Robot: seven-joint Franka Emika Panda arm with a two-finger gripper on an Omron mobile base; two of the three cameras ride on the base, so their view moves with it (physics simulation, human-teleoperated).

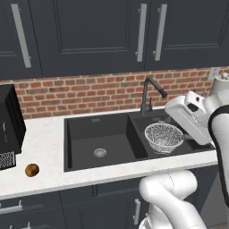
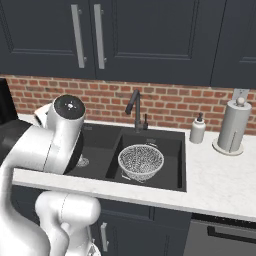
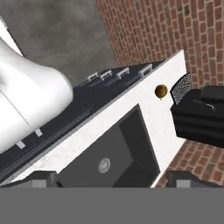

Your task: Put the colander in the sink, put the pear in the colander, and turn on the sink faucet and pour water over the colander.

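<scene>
Spread wide and empty, the gripper [image 3: 112,177] looks across the sink [image 3: 131,144] toward the pear [image 3: 161,91] on the counter [image 3: 148,94]. Colander [image 1: 163,137] already sits in the small basin. Pear seems light, firm, rounded, likely to roll; best pinched across its widest middle

A glossy white arm [image 2: 55,145] of fat rounded segments, with dark bands at the joints, a black round cap on one joint, and small dark finger tips [image 3: 41,178].
</scene>
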